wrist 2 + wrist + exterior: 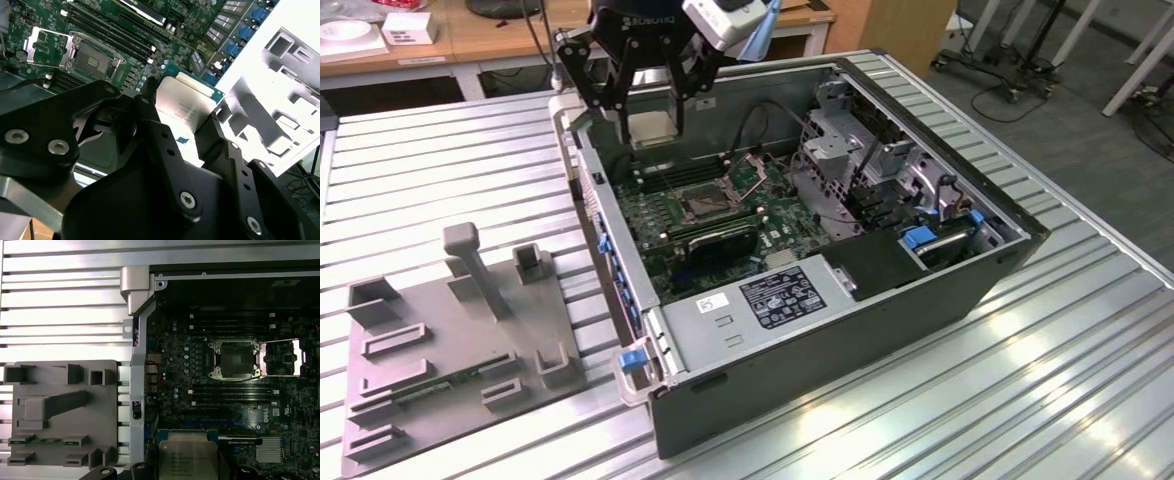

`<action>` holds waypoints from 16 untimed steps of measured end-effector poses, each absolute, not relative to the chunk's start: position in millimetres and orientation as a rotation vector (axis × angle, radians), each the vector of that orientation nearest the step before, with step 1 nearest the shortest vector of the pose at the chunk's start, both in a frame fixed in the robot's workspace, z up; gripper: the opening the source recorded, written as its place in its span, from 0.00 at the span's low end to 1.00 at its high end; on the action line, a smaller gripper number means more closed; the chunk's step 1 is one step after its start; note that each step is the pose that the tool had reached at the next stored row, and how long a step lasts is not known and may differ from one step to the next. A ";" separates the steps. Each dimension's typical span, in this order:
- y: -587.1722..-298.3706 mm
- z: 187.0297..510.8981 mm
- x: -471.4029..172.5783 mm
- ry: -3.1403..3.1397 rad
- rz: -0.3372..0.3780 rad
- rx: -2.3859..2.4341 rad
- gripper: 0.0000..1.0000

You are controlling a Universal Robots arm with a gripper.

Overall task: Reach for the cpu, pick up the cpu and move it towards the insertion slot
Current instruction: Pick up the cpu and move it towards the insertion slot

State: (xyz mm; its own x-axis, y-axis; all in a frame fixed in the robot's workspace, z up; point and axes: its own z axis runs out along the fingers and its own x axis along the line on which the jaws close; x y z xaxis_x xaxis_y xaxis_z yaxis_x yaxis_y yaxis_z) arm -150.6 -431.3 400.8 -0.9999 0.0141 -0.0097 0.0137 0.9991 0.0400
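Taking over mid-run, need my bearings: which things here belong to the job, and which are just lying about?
Job:
- cpu, clamped in the gripper
- insertion slot, open on the motherboard

Lying about:
- grey tray beside the computer case
- green circuit stick in the tray

A ribbed metal table, wooden desks behind, grey carpet floor beyond

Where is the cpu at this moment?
The cpu sits between the fingers of the gripper, above the open computer case, short of the insertion slot in the first wrist view.
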 end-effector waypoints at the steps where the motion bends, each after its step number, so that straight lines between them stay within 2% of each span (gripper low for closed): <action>1: -431.3 400.8 -149.1 3.131 0.063 0.022 0.55; 16: -425.9 399.8 -145.0 3.131 0.062 0.022 0.55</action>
